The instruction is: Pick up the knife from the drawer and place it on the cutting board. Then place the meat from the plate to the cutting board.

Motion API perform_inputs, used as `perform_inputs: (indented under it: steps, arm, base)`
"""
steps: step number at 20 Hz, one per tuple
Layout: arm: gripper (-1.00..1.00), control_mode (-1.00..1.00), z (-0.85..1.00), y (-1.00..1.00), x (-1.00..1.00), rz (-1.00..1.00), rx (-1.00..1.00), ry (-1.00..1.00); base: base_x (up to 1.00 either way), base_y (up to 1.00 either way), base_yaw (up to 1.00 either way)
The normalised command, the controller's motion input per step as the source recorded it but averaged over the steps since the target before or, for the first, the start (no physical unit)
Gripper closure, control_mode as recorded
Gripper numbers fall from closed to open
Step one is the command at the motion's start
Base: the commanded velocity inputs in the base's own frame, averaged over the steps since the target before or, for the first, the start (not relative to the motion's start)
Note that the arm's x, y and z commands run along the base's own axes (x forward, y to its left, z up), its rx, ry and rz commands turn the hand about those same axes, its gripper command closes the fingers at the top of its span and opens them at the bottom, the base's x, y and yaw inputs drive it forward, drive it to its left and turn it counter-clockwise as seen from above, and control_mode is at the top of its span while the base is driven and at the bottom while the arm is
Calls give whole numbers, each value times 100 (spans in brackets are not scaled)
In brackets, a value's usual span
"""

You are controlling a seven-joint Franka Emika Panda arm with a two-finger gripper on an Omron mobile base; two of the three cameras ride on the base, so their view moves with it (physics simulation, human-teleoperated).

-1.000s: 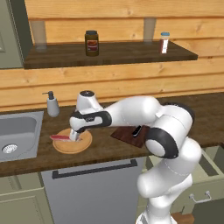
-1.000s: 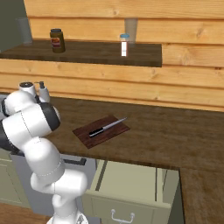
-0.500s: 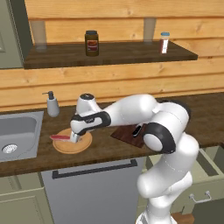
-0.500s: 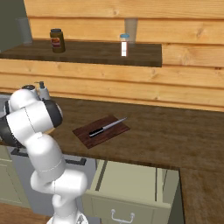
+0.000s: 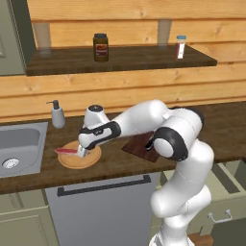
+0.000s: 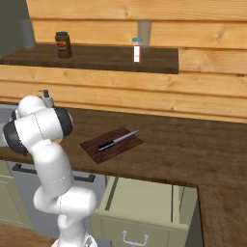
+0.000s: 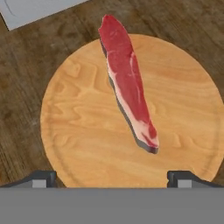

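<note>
The red-pink meat lies across the round tan plate, which sits on the counter left of the arm. My gripper hangs open just above the plate's near rim, its fingertips spread wide on either side of the meat's near end. From the left base, the gripper is at the meat's right end. The dark cutting board holds the knife, silver blade pointing back right. The pale green drawer stands pulled out below the counter.
A steel sink lies left of the plate, with a soap dispenser behind it. The wall shelf carries a dark jar and a small bottle. A grey panel with a dark bar handle is below the counter.
The hand has sunk a little lower toward the plate and the meat. The knife, board and drawer have not moved.
</note>
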Motion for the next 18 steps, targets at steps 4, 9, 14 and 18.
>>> perform_inputs:
  steps: [4, 9, 14, 18]
  arm:
    - [-100, -100, -5, 17, 19, 0, 0, 0]
    - [-100, -100, -19, 26, 2, 0, 0, 0]
    - [-100, -100, -20, 5, 22, 0, 0, 0]
    - [-100, -100, -11, 0, 21, 0, 0, 0]
  base:
    - [0, 0, 0]
    - [0, 0, 0]
    - [0, 0, 0]
    - [0, 0, 0]
